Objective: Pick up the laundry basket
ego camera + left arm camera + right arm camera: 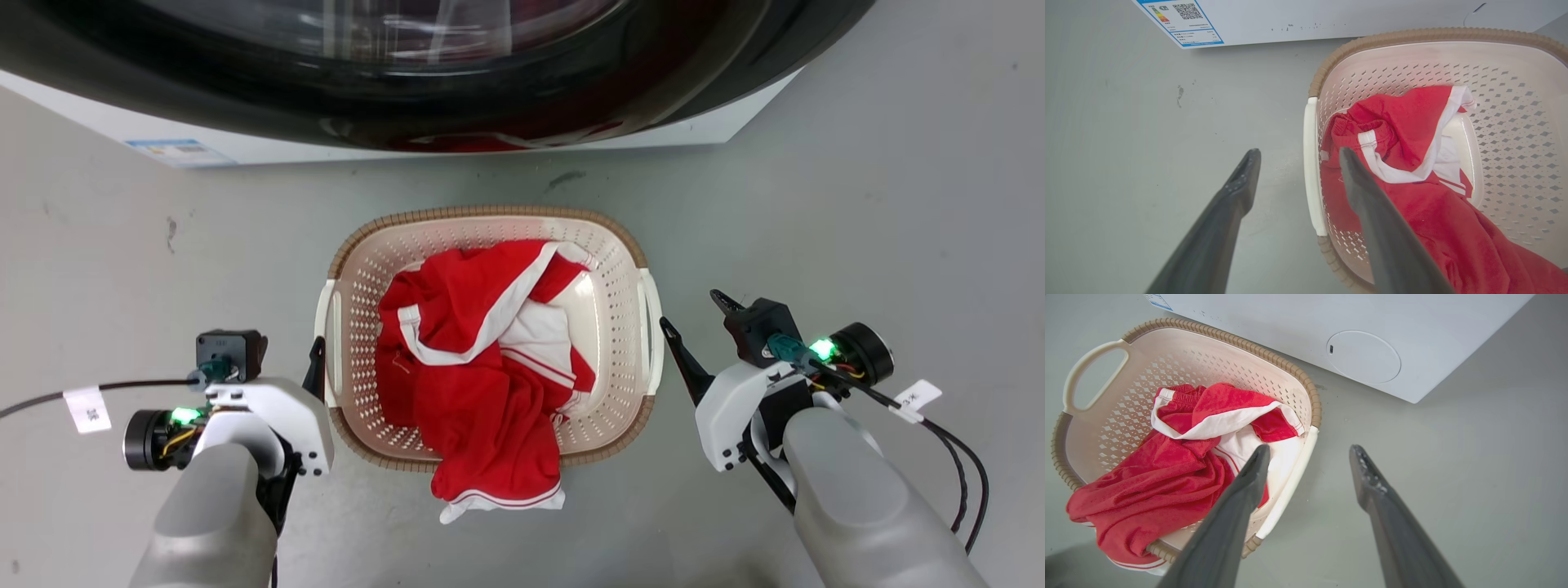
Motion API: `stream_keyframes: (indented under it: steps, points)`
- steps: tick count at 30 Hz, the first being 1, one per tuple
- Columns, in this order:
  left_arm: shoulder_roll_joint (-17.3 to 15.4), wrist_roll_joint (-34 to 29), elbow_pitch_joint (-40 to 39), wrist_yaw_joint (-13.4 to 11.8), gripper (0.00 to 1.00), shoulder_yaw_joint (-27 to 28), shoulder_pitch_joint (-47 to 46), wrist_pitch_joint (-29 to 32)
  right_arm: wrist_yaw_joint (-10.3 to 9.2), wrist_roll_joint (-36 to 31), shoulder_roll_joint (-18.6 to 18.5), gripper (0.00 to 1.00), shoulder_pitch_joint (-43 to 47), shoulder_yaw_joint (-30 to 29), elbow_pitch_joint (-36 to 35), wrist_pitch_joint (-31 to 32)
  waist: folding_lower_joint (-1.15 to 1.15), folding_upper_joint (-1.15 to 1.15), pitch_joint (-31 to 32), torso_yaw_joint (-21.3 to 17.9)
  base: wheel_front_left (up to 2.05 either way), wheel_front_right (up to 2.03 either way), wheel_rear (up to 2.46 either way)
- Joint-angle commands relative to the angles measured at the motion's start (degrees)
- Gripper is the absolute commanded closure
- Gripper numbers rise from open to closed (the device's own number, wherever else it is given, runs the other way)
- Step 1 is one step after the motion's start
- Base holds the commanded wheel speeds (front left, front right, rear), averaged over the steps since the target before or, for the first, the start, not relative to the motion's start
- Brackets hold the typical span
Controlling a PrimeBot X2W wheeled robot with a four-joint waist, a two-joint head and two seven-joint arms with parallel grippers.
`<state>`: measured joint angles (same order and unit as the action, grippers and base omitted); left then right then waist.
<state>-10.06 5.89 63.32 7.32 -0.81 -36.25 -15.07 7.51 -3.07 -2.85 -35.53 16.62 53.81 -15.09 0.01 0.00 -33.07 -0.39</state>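
The laundry basket (490, 219), cream with perforated walls and a brown woven rim, stands on the floor in front of me. My left gripper (306, 359) is open right beside the basket's white left handle (1309, 163). In the left wrist view that handle lies between the two fingertips (1299, 152). My right gripper (695, 314) is open just right of the white right handle (651, 327). In the right wrist view its fingertips (1309, 447) frame that handle (1290, 486). Neither gripper holds anything.
A red and white garment (482, 359) fills the basket and hangs over its near rim. A white washing machine with a dark round door (408, 82) stands close behind the basket. Cables (963, 474) trail from both wrists.
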Motion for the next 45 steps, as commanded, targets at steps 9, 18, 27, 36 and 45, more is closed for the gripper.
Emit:
stream_keyframes:
  steps: [9, 18, 27, 36, 45]
  points:
    - [0.55, 1.08, 4.30, 0.07, 0.00, -1.79, -5.02, -0.16, -0.04, 2.52, -0.05, 0.00, -5.59, 2.23, 7.58, -0.12, -0.01, 0.00, -4.51, 1.26, 0.00, 0.00, 0.00]
    - [1.22, 2.41, 7.07, 0.10, 0.00, -3.65, -8.28, -0.16, -0.04, 4.80, -0.05, 0.00, -9.32, 4.02, 12.48, -0.12, -0.01, 0.00, -8.38, 2.14, 0.00, 0.00, 0.00]
    - [1.57, 3.84, 8.50, 0.11, 0.00, -6.31, -10.60, -0.16, -0.04, 6.74, -0.05, 0.00, -11.90, 6.37, 16.42, -0.04, -0.01, 0.00, -11.46, 2.84, 0.00, 0.00, 0.00]
    - [2.01, 5.00, 9.62, 0.11, 0.00, -8.60, -12.27, -0.12, -0.04, 8.36, -0.05, 0.00, -13.14, 8.14, 18.00, 0.12, -0.01, 0.00, -13.49, 3.26, 0.00, 0.00, 0.00]
    - [2.23, 5.98, 10.16, 0.11, 1.00, -10.80, -13.44, 0.50, -0.05, 10.62, -0.05, 1.00, -14.35, 9.72, 18.50, 0.93, -0.01, 0.00, -14.87, 3.54, 0.00, 0.00, 0.00]
